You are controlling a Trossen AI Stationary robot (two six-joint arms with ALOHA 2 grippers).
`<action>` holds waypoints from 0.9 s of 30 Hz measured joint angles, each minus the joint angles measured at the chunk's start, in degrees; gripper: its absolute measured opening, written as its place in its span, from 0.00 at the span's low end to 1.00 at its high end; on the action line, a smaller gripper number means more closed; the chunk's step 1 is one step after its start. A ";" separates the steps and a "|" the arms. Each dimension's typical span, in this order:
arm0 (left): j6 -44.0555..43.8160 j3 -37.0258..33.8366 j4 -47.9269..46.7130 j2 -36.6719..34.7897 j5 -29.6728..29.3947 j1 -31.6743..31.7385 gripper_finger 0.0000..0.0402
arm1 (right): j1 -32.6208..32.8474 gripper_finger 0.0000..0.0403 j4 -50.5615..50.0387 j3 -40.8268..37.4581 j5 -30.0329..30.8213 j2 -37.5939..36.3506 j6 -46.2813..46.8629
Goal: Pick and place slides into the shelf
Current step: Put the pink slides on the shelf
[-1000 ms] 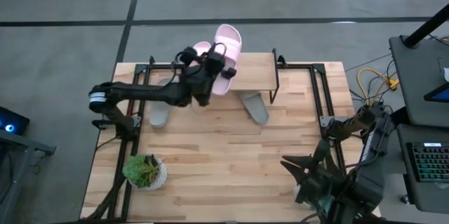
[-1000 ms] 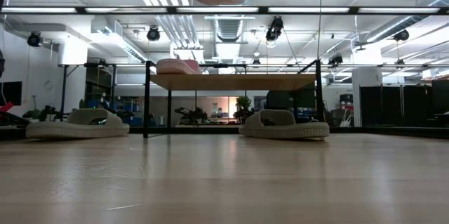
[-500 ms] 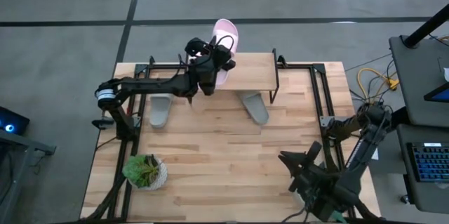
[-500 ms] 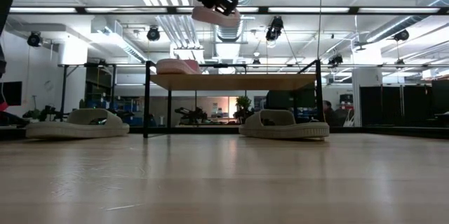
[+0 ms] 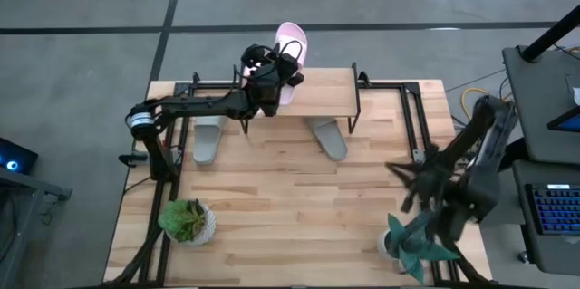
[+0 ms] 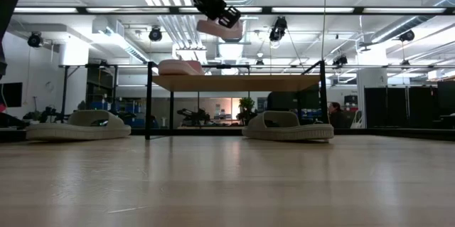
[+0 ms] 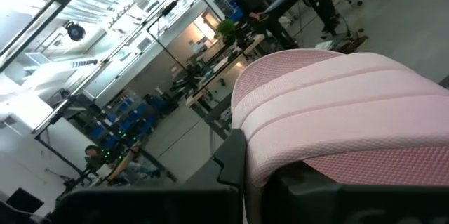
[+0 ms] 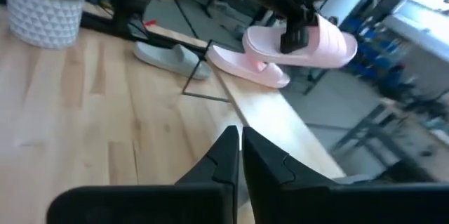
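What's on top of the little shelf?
One pink slide lies on the shelf. A second pink slide hangs above it in the left end effector, not touching. The grey slides sit on the table.

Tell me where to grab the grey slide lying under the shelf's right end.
Grip the grey slide across its wide strap, coming straight down from the table's near side. It lies flat with the strap arched up, and the shelf covers its far end.
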 joint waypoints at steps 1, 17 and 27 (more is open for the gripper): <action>-0.01 -0.13 0.03 -0.11 0.45 0.00 0.00 | 0.15 0.02 0.54 -1.33 -0.13 -2.63 -0.14; -3.05 -0.32 0.24 -0.23 1.56 0.24 0.00 | 4.68 0.02 8.98 -12.29 6.58 -39.49 -20.37; -5.78 -0.66 -0.13 -0.29 2.04 0.31 0.00 | 15.03 0.02 37.79 -12.74 3.53 -49.07 -57.28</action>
